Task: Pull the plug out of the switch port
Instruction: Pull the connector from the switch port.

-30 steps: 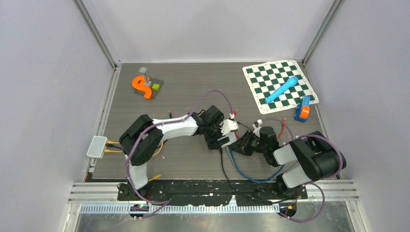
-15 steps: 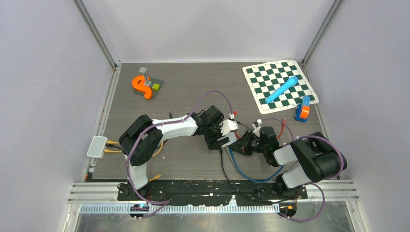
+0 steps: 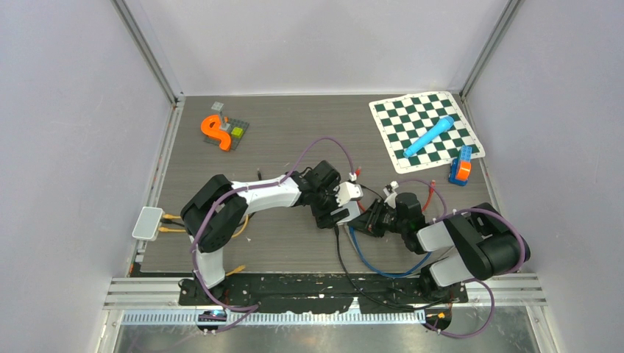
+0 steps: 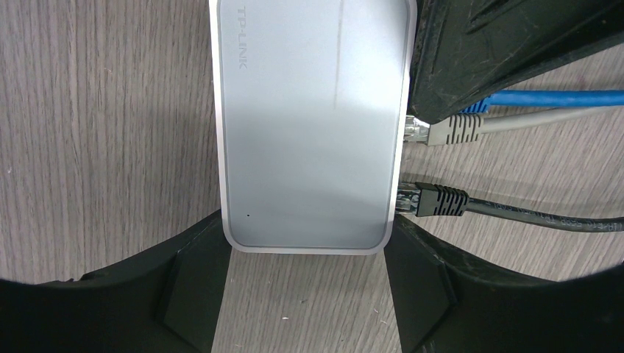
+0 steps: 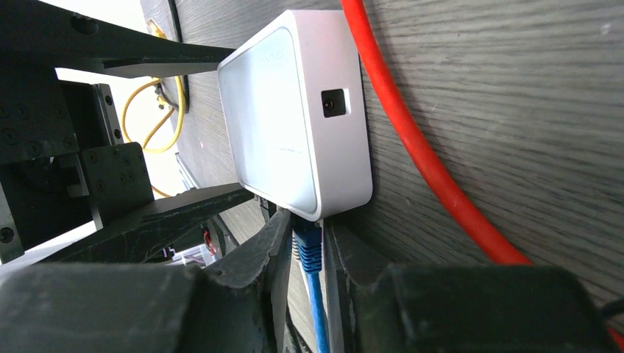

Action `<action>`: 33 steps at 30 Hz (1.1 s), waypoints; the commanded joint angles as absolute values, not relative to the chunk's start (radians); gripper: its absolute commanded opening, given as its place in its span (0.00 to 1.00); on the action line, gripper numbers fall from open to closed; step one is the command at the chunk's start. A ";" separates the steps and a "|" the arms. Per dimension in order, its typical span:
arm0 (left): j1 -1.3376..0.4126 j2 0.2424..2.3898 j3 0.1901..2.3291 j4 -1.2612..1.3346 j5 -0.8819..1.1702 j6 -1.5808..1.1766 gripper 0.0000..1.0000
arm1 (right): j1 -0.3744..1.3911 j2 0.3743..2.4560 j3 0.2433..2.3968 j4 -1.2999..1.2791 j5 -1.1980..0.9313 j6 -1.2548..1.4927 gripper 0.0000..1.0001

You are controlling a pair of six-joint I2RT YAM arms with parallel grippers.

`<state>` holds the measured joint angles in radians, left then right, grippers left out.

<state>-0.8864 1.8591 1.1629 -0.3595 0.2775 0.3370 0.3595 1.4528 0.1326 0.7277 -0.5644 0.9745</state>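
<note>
- Near edge of the worktop: a blue cable (image 3: 371, 262) loops out from between the two arm bases and runs up toward the middle of the table.
- Middle of the worktop, a little right of centre: the right gripper (image 5: 306, 248) has its jaws drawn in narrowly on the blue plug (image 5: 307, 237), one finger hard against each flank.
- The blue plug is seated in its port on the edge of the white switch (image 5: 287, 110), so the pull itself is not yet done.
- Beside it, the left gripper (image 4: 307, 283) braces the switch, its jaws spread only as wide as the casing and pressing on the two corners of one end.
- The left wrist view shows a grey plug (image 4: 456, 130) and a black plug (image 4: 438, 200) also in ports on that edge; a red cable (image 5: 412, 147) lies on the table just beside the casing.
- Judged from this, both grips are set; what is left is the straight draw of the blue plug away from the switch.
- Far right corner: a checked mat (image 3: 390, 118) lies untouched, well apart from the work.
</note>
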 commanded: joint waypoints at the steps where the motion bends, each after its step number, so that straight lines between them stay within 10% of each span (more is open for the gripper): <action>1: -0.894 1.858 1.194 -0.401 0.393 0.317 0.50 | 0.359 1.494 0.135 0.769 -0.509 0.998 0.30; 9: -0.894 1.861 1.185 -0.409 0.392 0.321 0.50 | 0.358 1.517 0.142 0.806 -0.505 1.016 0.38; 22: -0.894 1.867 1.184 -0.413 0.383 0.334 0.50 | 0.356 1.501 0.135 0.807 -0.507 1.011 0.07; 33: -0.893 1.887 1.198 -0.407 0.331 0.327 0.48 | 0.356 1.449 0.109 0.676 -0.515 0.913 0.05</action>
